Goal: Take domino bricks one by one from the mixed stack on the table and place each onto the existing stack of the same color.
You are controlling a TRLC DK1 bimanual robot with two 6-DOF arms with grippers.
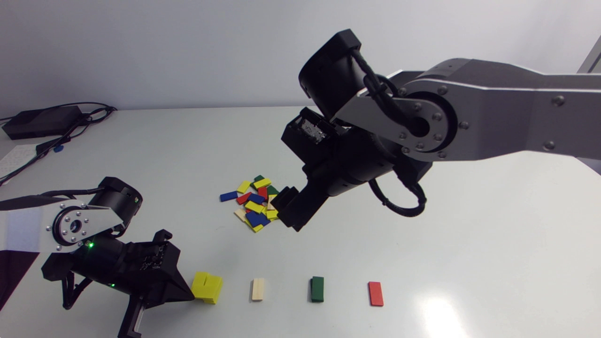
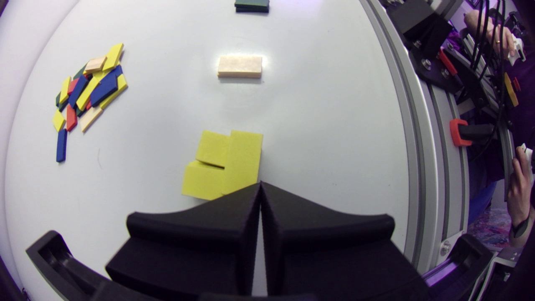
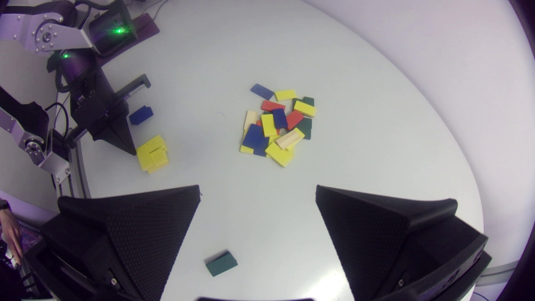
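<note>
The mixed pile [image 1: 256, 204] of yellow, blue, red, green and cream bricks lies mid-table. My right gripper [image 1: 288, 210] hangs over its right edge, open and empty; in the right wrist view the pile [image 3: 278, 125] lies ahead of the spread fingers of that gripper [image 3: 258, 190]. Along the front edge stand the yellow stack [image 1: 207, 287], its top bricks askew, the cream stack [image 1: 258, 289], the green stack [image 1: 317, 288] and the red brick [image 1: 375, 294]. My left gripper [image 2: 260, 187] is shut with nothing in it, tips at the yellow stack [image 2: 223, 165].
A blue stack [image 3: 141, 115] stands beside my left gripper [image 3: 121, 140], hidden behind that arm in the head view. The green stack [image 3: 221, 263] lies below my right gripper. A black box with cables [image 1: 42, 121] sits at the far left corner.
</note>
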